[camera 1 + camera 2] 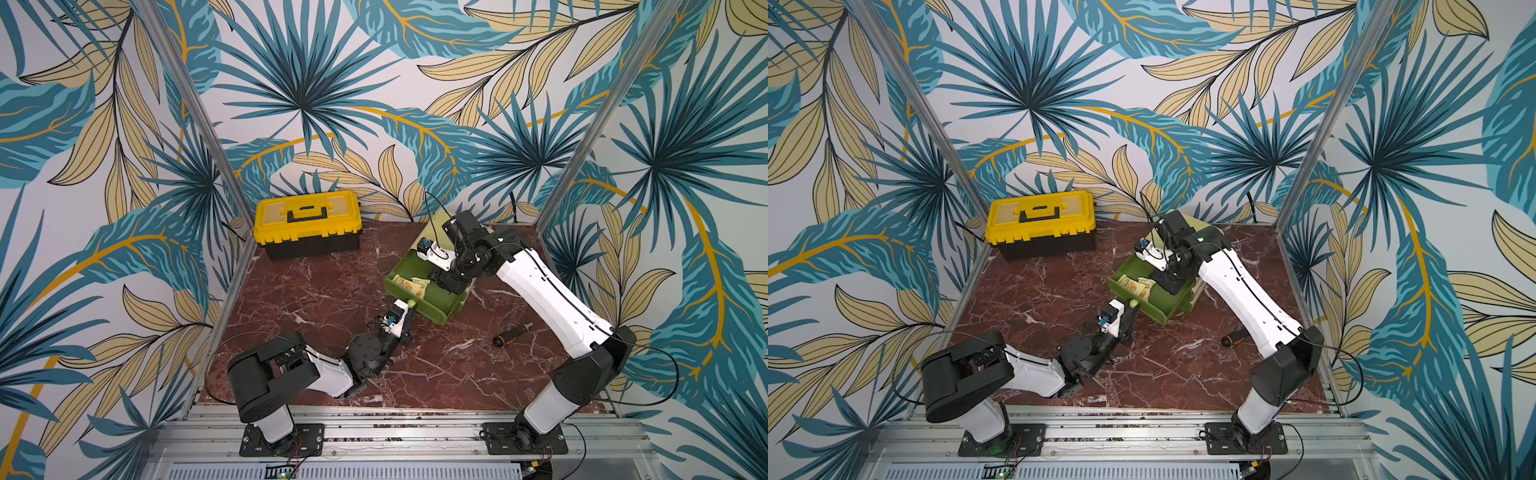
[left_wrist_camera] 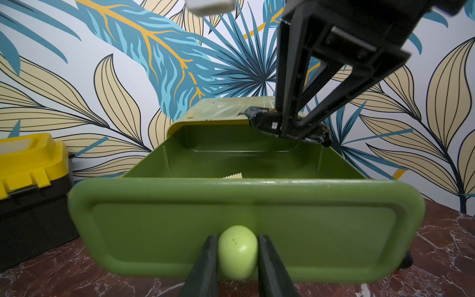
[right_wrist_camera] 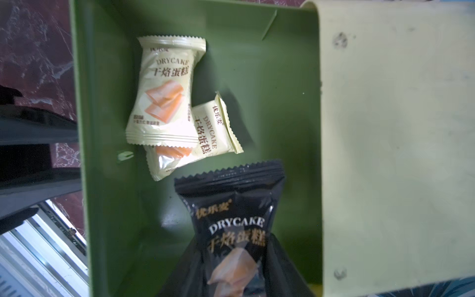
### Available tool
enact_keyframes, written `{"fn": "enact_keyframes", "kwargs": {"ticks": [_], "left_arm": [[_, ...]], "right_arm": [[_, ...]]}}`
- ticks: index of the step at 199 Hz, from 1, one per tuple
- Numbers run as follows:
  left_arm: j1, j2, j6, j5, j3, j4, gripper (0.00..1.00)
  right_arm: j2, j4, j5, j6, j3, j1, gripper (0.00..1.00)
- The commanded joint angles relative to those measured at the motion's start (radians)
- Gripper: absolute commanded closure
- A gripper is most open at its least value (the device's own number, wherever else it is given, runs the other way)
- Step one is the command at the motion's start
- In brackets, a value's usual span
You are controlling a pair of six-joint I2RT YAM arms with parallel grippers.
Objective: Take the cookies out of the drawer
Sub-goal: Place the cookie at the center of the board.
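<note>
Cookies: one black crinkly sealed packet (image 3: 231,226) hangs pinched in the right end effector (image 2: 295,128), just above the open green plastic drawer (image 2: 231,210). Two pale yellow crinkly packets (image 3: 164,87) lie beneath it. The left end effector (image 2: 237,240) clenches the round pale-green knob (image 2: 237,254), likely to steady the drawer.

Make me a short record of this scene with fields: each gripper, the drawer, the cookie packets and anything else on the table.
left gripper: shut on the knob of the drawer front
right gripper: shut on a black packet, held above the drawer
drawer: green, open
in drawer: two pale yellow packets, overlapping
elsewhere: yellow toolbox at the back of the table
</note>
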Motion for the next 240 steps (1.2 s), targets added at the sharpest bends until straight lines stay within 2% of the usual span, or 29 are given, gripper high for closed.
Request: {"fn": "enact_keyframes", "kwargs": {"ticks": [1, 45, 102, 135, 155, 194, 240], "left_arm": [[0.0, 0.008, 0.021, -0.038, 0.016, 0.021, 0.95], [-0.006, 0.01, 0.021, -0.046, 0.018, 0.02, 0.95], [-0.009, 0.017, 0.017, -0.053, 0.02, 0.02, 0.95], [-0.012, 0.019, 0.015, -0.054, 0.023, 0.013, 0.95], [-0.012, 0.022, 0.013, -0.053, 0.025, 0.009, 0.95], [-0.017, 0.011, 0.013, -0.067, 0.019, 0.002, 0.95], [-0.016, 0.014, 0.014, -0.066, 0.022, -0.002, 0.94]], "right_arm": [[-0.075, -0.003, -0.005, 0.111, 0.0, 0.004, 0.61], [-0.25, -0.018, 0.024, 0.33, -0.126, 0.004, 0.61], [-0.488, -0.101, 0.182, 0.729, -0.407, 0.005, 0.62], [-0.556, -0.093, 0.131, 0.975, -0.594, 0.018, 0.63], [-0.576, -0.021, 0.123, 1.067, -0.73, 0.03, 0.63], [-0.601, 0.232, 0.078, 1.199, -0.975, 0.035, 0.63], [-0.502, 0.418, 0.063, 1.253, -1.097, 0.036, 0.63]]}}
